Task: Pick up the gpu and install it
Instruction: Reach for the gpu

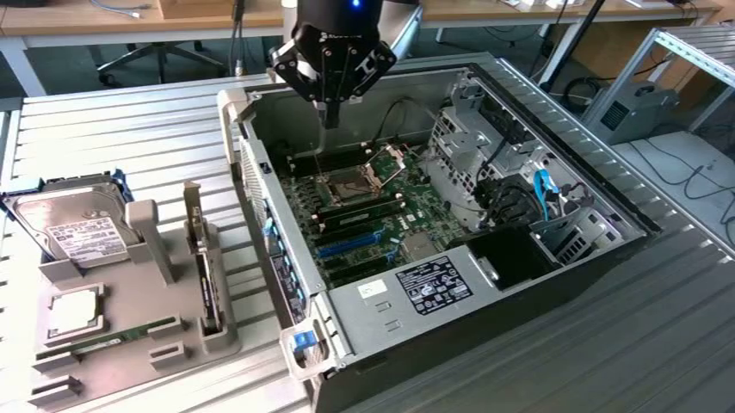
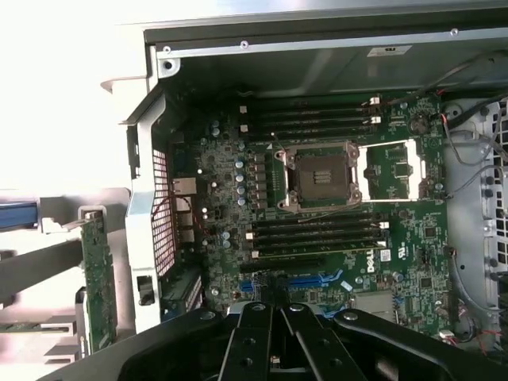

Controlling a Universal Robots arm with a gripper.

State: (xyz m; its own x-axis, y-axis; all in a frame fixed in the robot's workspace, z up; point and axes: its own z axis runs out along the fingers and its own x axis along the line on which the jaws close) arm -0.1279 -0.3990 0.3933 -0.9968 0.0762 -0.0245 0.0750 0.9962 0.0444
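The gpu is a thin dark card standing on edge in a slot of the grey holder, at the exterior view's left, beside the case. The same card shows in the wrist view as a gpu with a green board face, just outside the case wall. My gripper hangs above the open computer case, over the far end of the motherboard, well away from the card. Its fingers are shut together with nothing between them.
The holder also carries a silver hard drive, a processor and a green memory stick. Inside the case are the empty processor socket, blue expansion slots, drive cages and loose cables.
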